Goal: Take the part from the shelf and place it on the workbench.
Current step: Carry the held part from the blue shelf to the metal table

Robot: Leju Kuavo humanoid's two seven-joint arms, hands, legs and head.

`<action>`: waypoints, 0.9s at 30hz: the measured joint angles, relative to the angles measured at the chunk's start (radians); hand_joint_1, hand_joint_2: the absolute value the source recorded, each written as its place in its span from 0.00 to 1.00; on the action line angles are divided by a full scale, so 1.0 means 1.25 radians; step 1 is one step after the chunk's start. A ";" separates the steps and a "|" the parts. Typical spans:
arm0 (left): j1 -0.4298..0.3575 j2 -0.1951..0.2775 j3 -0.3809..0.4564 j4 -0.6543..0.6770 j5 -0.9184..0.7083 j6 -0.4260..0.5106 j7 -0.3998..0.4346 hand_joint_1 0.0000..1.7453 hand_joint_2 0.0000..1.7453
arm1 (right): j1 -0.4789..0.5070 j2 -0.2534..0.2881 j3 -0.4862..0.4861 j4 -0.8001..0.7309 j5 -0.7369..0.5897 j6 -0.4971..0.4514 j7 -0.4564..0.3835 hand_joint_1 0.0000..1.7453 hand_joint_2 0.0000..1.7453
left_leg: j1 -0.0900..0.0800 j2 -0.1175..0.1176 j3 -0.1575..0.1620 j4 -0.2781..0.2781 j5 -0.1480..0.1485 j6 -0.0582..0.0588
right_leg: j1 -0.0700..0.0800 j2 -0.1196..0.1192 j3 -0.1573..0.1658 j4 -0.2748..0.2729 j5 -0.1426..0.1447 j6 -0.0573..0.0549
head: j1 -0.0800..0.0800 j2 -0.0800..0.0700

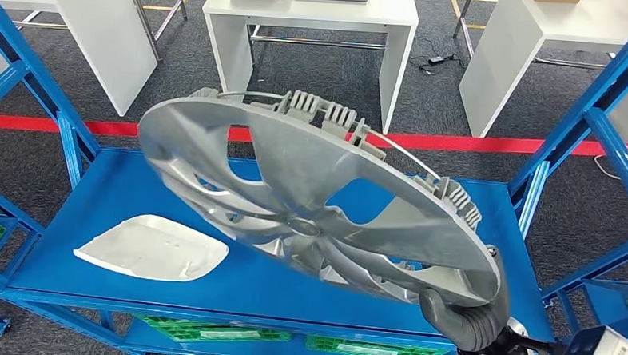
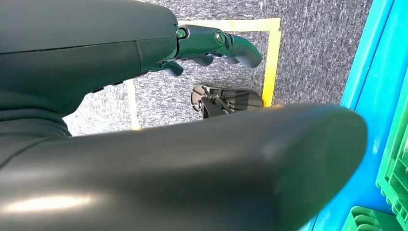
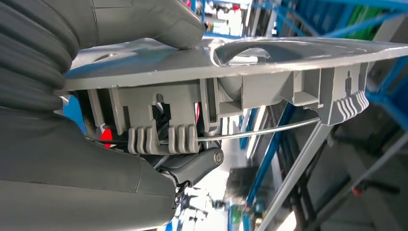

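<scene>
The right hand grips the hubcap by its rim at the lower right of the head view, with the thumb pressed on the outer face and the other fingers hooked behind the edge among the clips and the wire ring, as the right wrist view shows. The hubcap hangs tilted in the air above the blue shelf, touching nothing but the hand. So the picking-up part of the task looks done: the part is off the shelf surface and carried by one hand.

The left hand hangs low beside the blue frame over grey carpet with yellow floor tape; its fingers are loosely extended and hold nothing.

A white flat part lies on the shelf to the left, well apart from the hubcap. Beyond the red floor line stand white tables, one of which is probably the workbench.

What is left, by this reckoning, is the whole second half: carrying the hubcap clear of the shelf posts, reaching the workbench and setting it down. The one-sided grip on a wide, tilted disc seems liable to swing or slip on the way.
</scene>
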 joint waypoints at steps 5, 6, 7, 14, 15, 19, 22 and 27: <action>0.000 0.004 0.000 0.000 -0.004 0.000 0.000 0.00 0.00 | -0.027 -0.009 0.009 0.010 -0.025 0.047 -0.006 1.00 1.00 | 0.000 0.000 0.000 0.000 0.000 0.000 | 0.000 0.000 0.000 0.000 0.000 0.000 | 0.000 0.000; -0.001 0.004 0.000 0.000 -0.006 0.000 0.000 0.00 0.00 | -0.033 -0.010 0.011 0.013 -0.030 0.058 -0.008 1.00 1.00 | 0.000 0.000 0.000 0.000 0.000 0.000 | 0.000 0.000 0.000 0.000 0.000 0.000 | 0.000 0.000; -0.001 0.004 0.000 0.000 -0.008 0.000 0.000 0.00 0.00 | -0.038 -0.010 0.014 0.015 -0.034 0.066 -0.009 1.00 1.00 | 0.000 0.000 0.000 0.000 0.000 0.000 | 0.000 0.000 0.000 0.000 0.000 0.000 | 0.000 0.000; -0.001 0.005 0.000 0.000 -0.014 0.001 -0.002 0.00 0.00 | -0.067 -0.010 0.026 0.023 -0.043 0.096 -0.006 1.00 1.00 | 0.000 0.000 0.000 0.000 0.000 0.000 | 0.000 0.000 0.000 0.000 0.000 0.000 | 0.000 0.000; -0.001 0.005 0.000 -0.001 -0.014 0.001 -0.003 0.00 0.00 | -0.069 -0.010 0.027 0.024 -0.043 0.099 -0.005 1.00 1.00 | 0.000 0.000 0.000 0.000 0.000 0.000 | 0.000 0.000 0.000 0.000 0.000 0.000 | 0.000 0.000; -0.001 0.006 0.000 -0.001 -0.017 0.002 -0.005 0.00 0.00 | -0.073 -0.010 0.035 0.024 -0.047 0.113 -0.003 1.00 1.00 | 0.000 0.000 0.000 0.000 0.000 0.000 | 0.000 0.000 0.000 0.000 0.000 0.000 | 0.000 0.000; -0.001 0.007 0.000 -0.001 -0.017 0.002 -0.005 0.00 0.00 | -0.075 -0.010 0.040 0.025 -0.049 0.123 -0.003 1.00 1.00 | -0.001 0.000 -0.001 0.001 0.000 0.001 | -0.002 0.000 0.000 0.000 0.001 0.001 | 0.000 0.000; -0.002 0.010 0.000 -0.001 -0.017 0.002 -0.005 0.00 0.00 | -0.089 -0.010 0.048 0.034 -0.058 0.128 -0.003 1.00 1.00 | -0.003 0.000 -0.002 0.004 -0.002 0.003 | -0.005 0.000 0.000 0.000 0.002 0.004 | 0.000 0.000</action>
